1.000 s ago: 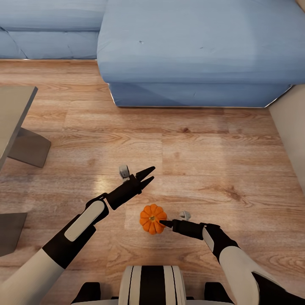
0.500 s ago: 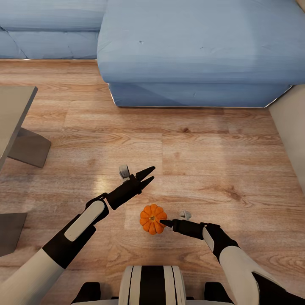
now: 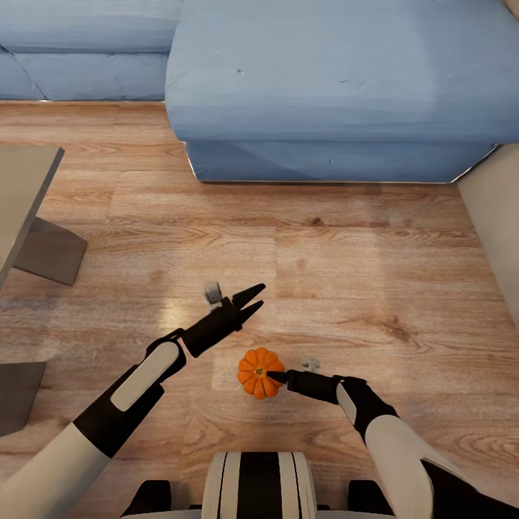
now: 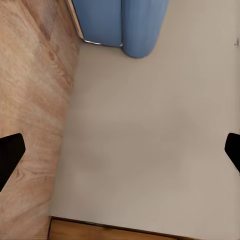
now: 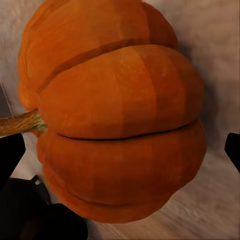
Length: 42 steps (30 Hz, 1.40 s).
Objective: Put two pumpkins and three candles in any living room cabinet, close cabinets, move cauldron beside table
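Looking down from my head, I see one pumpkin (image 3: 259,373) on the wooden floor (image 3: 346,252), just ahead of my base and well short of the blue sofa (image 3: 339,79). My right gripper (image 3: 276,375) reaches it from the right; the tips sit at the pumpkin's near flank, and part of that flank is hidden behind them. In my right wrist view the pumpkin (image 5: 115,115) looms large between two black fingertips (image 5: 10,152) at the picture's edges, spread wider than the fruit, so this hand is released, not clamped. Whether a tip touches the skin I cannot tell. My left gripper (image 3: 251,301) hangs above bare floor, well apart from the pumpkin, jaws parted and holding nothing. A grey table (image 3: 25,187) is cut off at the left edge. No writing or labels readable anywhere.
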### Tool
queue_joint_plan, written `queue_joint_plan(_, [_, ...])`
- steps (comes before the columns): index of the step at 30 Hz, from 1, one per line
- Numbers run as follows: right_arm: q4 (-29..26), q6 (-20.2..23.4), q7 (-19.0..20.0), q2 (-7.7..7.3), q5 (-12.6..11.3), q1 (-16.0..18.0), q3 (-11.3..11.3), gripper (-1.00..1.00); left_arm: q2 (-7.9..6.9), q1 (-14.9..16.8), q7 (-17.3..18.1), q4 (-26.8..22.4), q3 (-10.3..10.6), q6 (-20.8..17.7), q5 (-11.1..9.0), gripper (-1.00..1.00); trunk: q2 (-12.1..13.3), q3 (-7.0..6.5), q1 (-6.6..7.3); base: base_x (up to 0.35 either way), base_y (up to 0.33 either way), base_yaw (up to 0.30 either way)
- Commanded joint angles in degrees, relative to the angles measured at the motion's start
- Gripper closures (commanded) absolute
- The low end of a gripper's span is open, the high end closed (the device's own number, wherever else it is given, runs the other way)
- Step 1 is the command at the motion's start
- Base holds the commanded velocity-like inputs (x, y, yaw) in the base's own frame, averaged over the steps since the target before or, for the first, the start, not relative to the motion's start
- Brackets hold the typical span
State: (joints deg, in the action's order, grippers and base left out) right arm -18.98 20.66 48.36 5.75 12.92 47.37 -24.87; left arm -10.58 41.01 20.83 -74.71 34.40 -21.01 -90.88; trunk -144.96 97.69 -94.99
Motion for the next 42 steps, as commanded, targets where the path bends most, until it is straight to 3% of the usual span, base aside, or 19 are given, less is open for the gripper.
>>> queue_joint_plan(1, [0.0, 0.0, -0.04, 0.13, 0.0, 0.0, 0.0, -1.0, 0.12, 0.01, 0.0, 0.0, 0.21, 0.0, 0.0, -1.0, 0.0, 0.0, 0.0, 0.0, 0.0, 0.0])
queue_joint_plan(13, [0.1, -0.46, -1.34, 0.98, 0.0, 0.03, 0.0, -1.0, 0.73, 0.0, 0.0, 0.0, 1.02, 0.0, 0.09, -1.0, 0.0, 0.0, 0.0, 0.0, 0.0, 0.0])
queue_joint_plan(18, [0.17, -2.27, -5.34, 1.49, -0.08, 0.0, 0.0, -1.0, 0.73, 0.0, 0.0, 0.0, 1.1, 0.0, 0.09, -1.0, 0.0, 0.0, 0.0, 0.0, 0.0, 0.0])
queue_joint_plan(42, [0.13, -2.37, -6.53, 1.46, -0.16, 0.05, 0.71, -1.0, 0.73, -0.01, 0.0, 0.0, 1.12, 0.0, 0.09, -1.0, 0.0, 0.06, 0.0, 0.0, 0.0, 0.012])
